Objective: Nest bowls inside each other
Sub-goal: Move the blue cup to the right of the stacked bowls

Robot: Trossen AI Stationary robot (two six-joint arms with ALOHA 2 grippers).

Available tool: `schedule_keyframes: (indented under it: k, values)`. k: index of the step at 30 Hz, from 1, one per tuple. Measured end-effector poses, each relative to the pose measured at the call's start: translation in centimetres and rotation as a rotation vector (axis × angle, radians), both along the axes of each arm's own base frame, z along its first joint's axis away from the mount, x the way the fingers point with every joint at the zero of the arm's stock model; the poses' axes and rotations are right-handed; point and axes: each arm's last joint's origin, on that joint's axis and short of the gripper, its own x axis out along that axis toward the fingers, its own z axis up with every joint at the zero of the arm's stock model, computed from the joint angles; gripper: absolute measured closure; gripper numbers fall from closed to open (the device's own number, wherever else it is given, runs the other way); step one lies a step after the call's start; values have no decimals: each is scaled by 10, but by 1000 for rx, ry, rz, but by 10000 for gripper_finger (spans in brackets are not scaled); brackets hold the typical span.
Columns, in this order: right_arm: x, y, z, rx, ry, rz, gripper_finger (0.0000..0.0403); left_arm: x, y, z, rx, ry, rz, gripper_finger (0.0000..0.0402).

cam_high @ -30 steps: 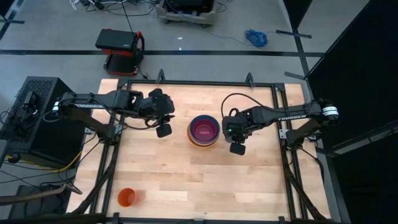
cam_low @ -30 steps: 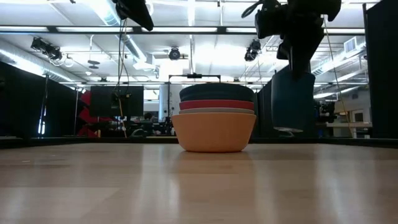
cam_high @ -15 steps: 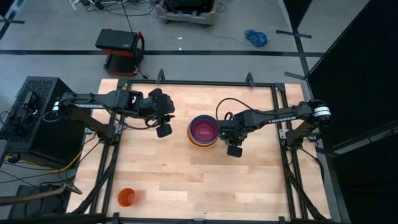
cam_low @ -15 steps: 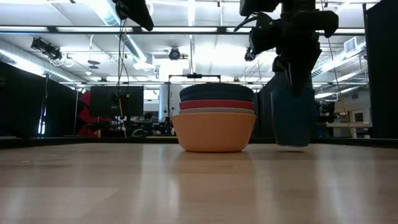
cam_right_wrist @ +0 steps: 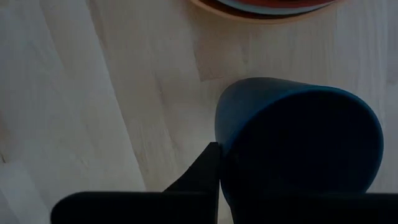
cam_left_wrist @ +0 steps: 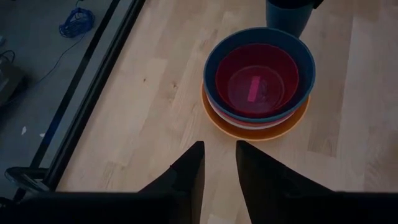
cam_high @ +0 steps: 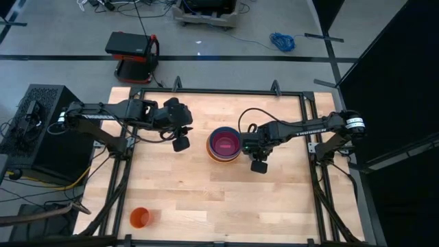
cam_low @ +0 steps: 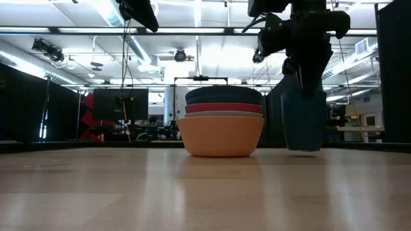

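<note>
The bowls [cam_high: 225, 144] stand nested in one stack mid-table: orange at the bottom, then pale, red and teal-blue, with a pink one innermost [cam_left_wrist: 258, 81]. The orange bowl's base [cam_low: 221, 154] rests on the wood. Just right of the stack, my right gripper [cam_low: 302, 77] points down and is shut on a dark-blue cup [cam_low: 302, 125]. My left gripper [cam_left_wrist: 219, 168] hovers left of the stack, above the table. Its fingers are a little open with nothing between them. My right gripper holds the dark-blue cup by its rim [cam_right_wrist: 222, 155], coming from above with the fingers pointing down. One finger [cam_right_wrist: 208, 171] lies against the outside of the wall; the other is hidden by the cup. The cup hangs upright, mouth up, its base [cam_low: 302, 149] down at the table top; I cannot tell whether it rests there.
A small orange cup [cam_high: 140, 217] stands near the table's front left corner. Bare wood lies in front of the stack and to both sides. A black frame [cam_high: 302, 103] rims the table.
My right gripper has gone down with the dark-blue cup. The cup, which hung clear above the table, now has its base down at table height beside the orange bowl. It has stayed upright.
</note>
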Motion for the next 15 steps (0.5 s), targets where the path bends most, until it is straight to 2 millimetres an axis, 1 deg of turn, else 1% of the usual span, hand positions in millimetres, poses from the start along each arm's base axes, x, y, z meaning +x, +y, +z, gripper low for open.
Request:
schedule_keyframes:
  k: [15]
  values:
    - [4,0,-8,-1,29,1,403,0,0,0,0,1,0,316]
